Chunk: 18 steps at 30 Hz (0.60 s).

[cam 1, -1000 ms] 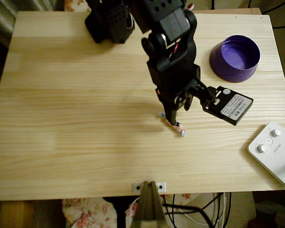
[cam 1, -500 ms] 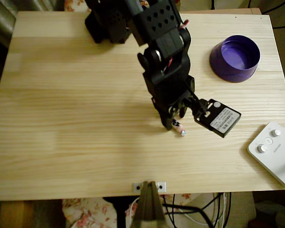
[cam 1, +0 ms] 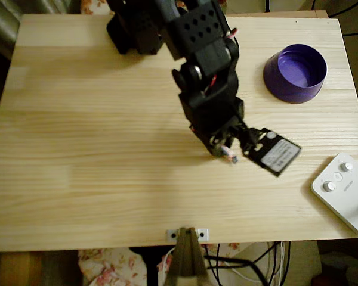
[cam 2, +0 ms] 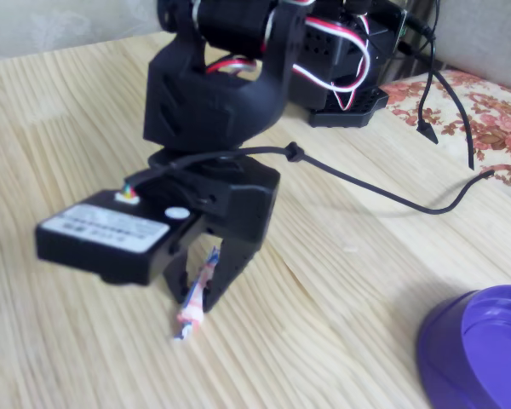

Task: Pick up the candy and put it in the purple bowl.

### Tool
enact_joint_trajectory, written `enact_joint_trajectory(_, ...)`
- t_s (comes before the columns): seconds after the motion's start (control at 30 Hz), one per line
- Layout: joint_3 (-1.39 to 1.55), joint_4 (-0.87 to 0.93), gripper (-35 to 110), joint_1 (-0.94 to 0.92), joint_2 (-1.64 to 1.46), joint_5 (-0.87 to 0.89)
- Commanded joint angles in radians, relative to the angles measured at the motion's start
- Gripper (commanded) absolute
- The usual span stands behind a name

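Over the pale pine-plank table [cam 1: 77,149], near its middle in the overhead view, black two-finger gripper [cam 1: 225,154] pinching the small wrapped candy [cam 1: 229,157] with pinkish-peach wrapper and twisted pale ends. In the fixed view, gripper [cam 2: 200,294] narrowed onto that candy [cam 2: 194,298], which hangs slanted between the two black fingers [cam 2: 230,264], lower twisted end at or just above the wood; contact with the table cannot be judged. Hold appears to sit toward the upper part of the wrapper, so probably a thin, slippery grip: best kept firmly pressed and lifted straight up before any sideways travel, slowly enough that the dangling end does not swing or drag. Further right, well apart from the candy, round deep purple plastic bowl [cam 1: 295,72] with lighter violet inside, standing upright near the table's far right corner in the overhead view, its rim [cam 2: 485,341] at the lower right of the fixed view. Carry likely needs enough height to clear that rim, then release over the bowl's centre, not its wall. At the right edge, white device with round knobs [cam 1: 346,190], off the likely path.
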<state>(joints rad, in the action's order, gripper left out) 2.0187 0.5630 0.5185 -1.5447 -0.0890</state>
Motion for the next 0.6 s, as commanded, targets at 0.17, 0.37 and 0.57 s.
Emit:
enact_joint_trajectory(0.17, 0.141, 0.265, -1, -0.025, -0.652, 0.061)
enact_joint_trajectory(0.37, 0.193, 0.376, -1, 0.12, -0.936, 0.095)
enact_joint_trajectory(0.57, 0.218, 0.344, -1, 0.252, -0.966, 0.02)
